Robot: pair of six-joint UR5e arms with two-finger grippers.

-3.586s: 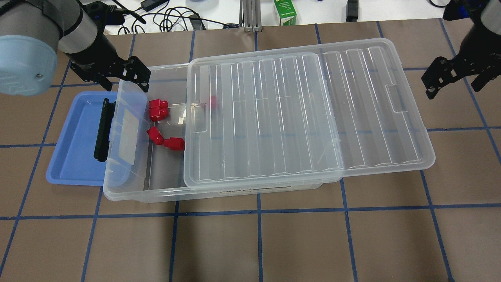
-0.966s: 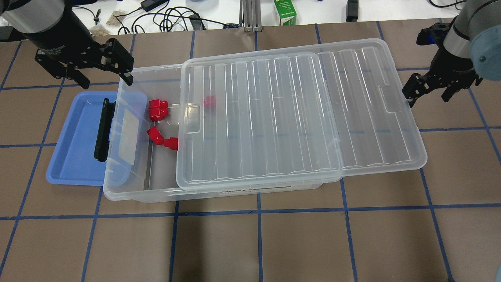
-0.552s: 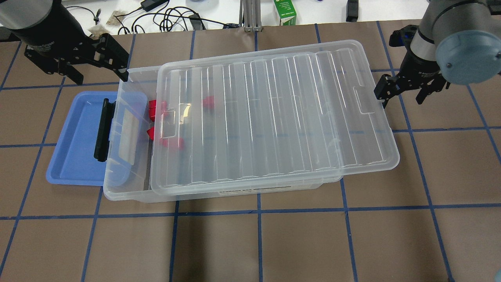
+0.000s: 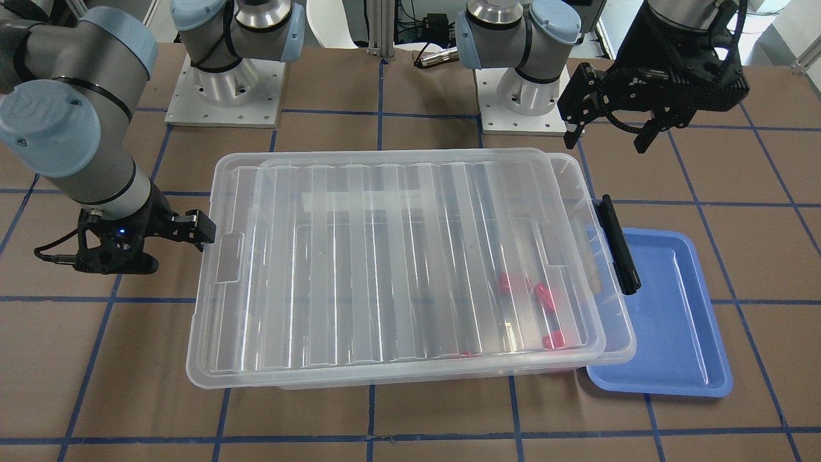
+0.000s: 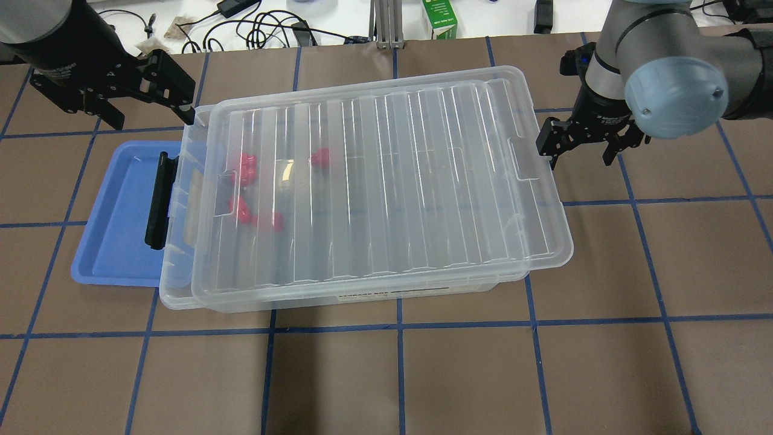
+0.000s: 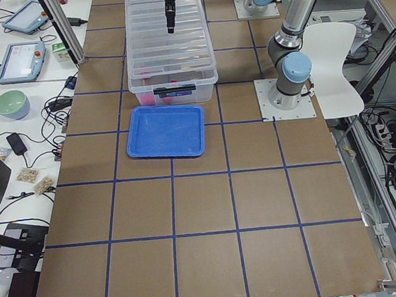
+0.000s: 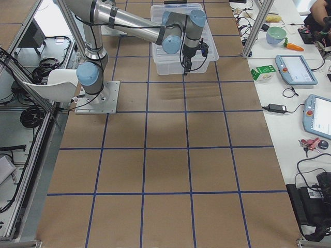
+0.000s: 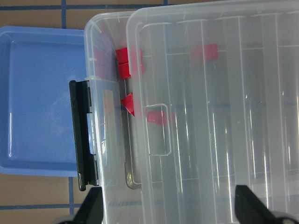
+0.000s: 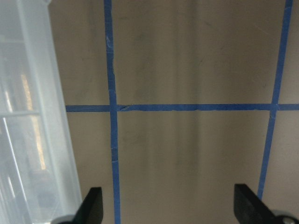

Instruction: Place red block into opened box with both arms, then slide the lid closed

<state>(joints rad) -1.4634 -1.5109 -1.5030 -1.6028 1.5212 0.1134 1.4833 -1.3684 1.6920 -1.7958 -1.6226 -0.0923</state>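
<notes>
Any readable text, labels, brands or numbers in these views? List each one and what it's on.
No text is legible in any view.
Green carton on the far bench: white print, too small to read.
Strip label on the long side wall of the box: dark print, too blurred to read.
Pendant screen on the side bench: contents too small to read.

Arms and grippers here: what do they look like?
The left arm and right arm are silver-grey tubes with pale blue joint caps. The left gripper and right gripper are black, with perforated linkage jaws. A blue light and black cable show at the right wrist.
</notes>
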